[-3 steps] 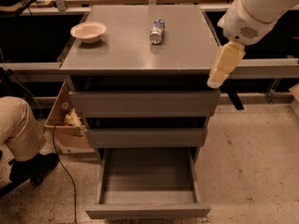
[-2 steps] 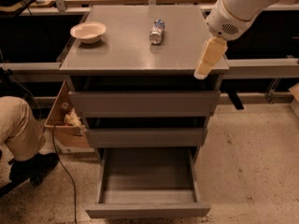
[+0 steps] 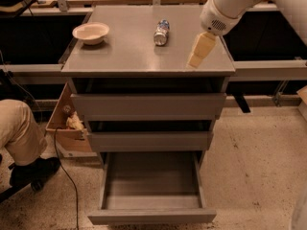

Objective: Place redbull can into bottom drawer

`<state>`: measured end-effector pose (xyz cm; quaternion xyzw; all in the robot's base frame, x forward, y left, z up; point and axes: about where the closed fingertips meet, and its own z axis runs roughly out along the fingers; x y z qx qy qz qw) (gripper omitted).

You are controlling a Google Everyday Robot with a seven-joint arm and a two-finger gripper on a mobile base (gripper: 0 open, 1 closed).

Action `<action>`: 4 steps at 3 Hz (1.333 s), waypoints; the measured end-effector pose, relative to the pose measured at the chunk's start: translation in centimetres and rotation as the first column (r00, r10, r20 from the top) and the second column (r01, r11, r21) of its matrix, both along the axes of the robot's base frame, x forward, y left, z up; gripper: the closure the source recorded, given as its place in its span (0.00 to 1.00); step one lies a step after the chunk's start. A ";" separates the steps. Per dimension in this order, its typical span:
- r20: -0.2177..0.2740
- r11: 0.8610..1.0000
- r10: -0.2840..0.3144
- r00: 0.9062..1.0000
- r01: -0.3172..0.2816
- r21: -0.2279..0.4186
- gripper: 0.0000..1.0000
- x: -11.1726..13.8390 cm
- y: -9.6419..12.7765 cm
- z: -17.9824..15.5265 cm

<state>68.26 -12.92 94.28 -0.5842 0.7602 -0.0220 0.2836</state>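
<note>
My pincer, spread or not I cannot tell, hovers near the lying redbull can; a clumsy nudge could roll it off the bench.

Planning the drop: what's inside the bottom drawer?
The bottom drawer shows only bare grey floor; its rear is hidden beneath the middle drawer. The redbull can lies on the cabinet top, the gripper hovering nearby.

White bowl on cabinet top's left edge; gripper over its front-right.
</note>
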 end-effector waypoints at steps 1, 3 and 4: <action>0.011 1.000 -0.011 1.000 0.011 0.000 0.00 1.1 1.0 -0.7; 0.018 0.963 -0.161 0.987 0.153 0.224 0.00 10.1 4.5 -5.4; 0.018 0.921 -0.246 0.969 0.228 0.317 0.00 14.2 4.7 -7.1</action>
